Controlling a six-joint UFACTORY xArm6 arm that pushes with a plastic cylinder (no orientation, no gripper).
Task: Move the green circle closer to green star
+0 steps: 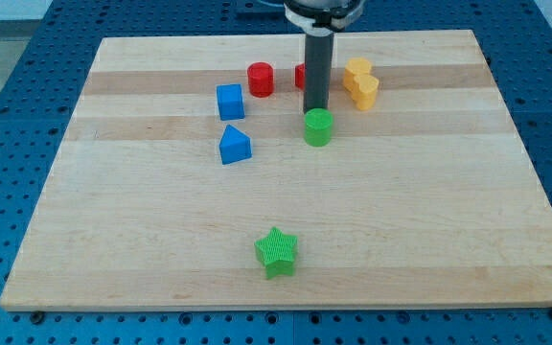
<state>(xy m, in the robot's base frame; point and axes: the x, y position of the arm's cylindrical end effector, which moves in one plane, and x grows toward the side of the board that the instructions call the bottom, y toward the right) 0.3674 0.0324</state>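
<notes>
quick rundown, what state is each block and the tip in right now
my tip: down at the board, right at the green circle's top edge
green circle: upright, just in front of my tip, far from the star
green star: flat, alone near the view's bottom
red cylinder: upright, free
red block: partly hidden behind the rod
yellow block: free
blue cube: free
blue block: free

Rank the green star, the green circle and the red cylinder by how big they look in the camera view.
1. green star, largest, though it lies nearest the view's bottom, so nearness may inflate it.
2. green circle and red cylinder look about alike; I won't rank them.
My tip sits just behind the green circle.
</notes>
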